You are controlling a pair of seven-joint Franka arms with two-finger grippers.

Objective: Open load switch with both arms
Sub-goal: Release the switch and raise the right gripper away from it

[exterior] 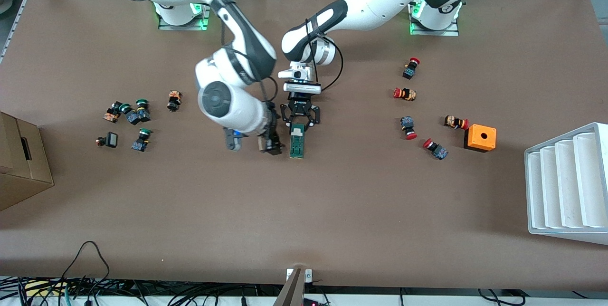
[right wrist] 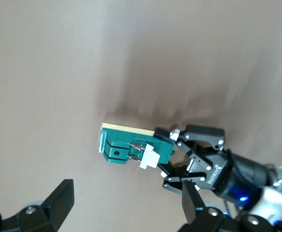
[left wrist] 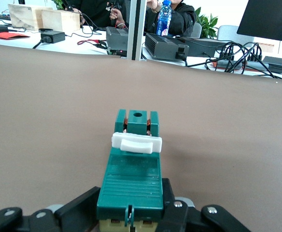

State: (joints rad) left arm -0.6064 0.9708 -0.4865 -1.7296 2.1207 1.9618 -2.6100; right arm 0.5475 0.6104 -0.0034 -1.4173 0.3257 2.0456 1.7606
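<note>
Green load switch (exterior: 297, 143) lies mid-frame on the tabletop (exterior: 332, 211), its upper end clamped in the left pincer (exterior: 299, 124); right pincer (exterior: 273, 147), fingers spread, hovers just beside it; best steady the body firmly, then work the white piece (left wrist: 136, 143) squarely.

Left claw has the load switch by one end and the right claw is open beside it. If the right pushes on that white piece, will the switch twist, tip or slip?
The load switch looks like rigid moulded plastic, so it should not flex. The left claw grips only one end, so a sideways push may pivot it. The white piece is small and smooth; the open right claw could slip off.
</note>
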